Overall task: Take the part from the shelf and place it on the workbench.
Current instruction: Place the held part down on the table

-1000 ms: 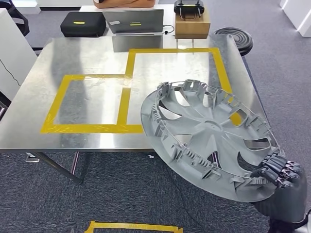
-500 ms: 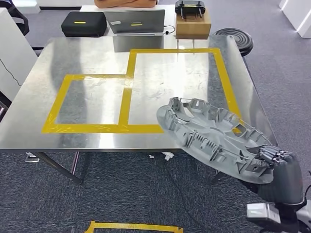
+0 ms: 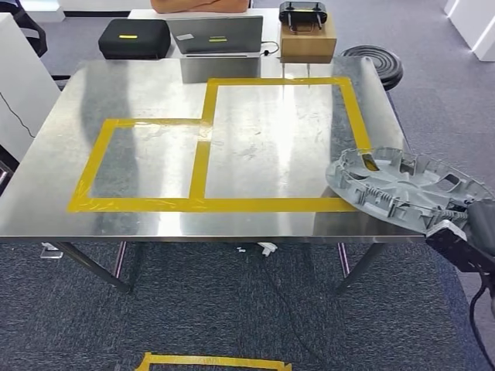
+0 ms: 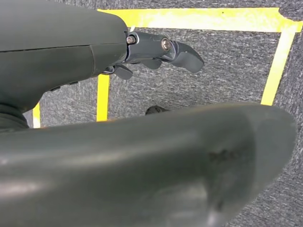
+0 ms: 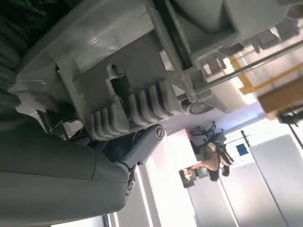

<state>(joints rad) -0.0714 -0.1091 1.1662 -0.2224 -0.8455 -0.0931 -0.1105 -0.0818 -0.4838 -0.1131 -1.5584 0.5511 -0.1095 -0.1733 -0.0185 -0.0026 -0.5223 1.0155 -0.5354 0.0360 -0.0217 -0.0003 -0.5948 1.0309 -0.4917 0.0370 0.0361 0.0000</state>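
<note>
R robot hand (image 5: 71, 175) grips rim of grey wheel cover (image 3: 403, 189), held nearly flat, ribbed side up. Cover overhangs the near right corner of steel tabletop (image 3: 146, 85), partly over the yellow tape frame (image 3: 201, 166); contact w/ tabletop unclear. L robot hand (image 4: 157, 49) hangs over carpet, fingers apart, holding nothing.

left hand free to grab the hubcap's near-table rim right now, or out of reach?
Probably not as things stand. The left hand hangs low over carpet and yellow floor tape, holding nothing. The hubcap sits at the workbench's near right corner, held by the right hand. It would have to cross the body.
</note>
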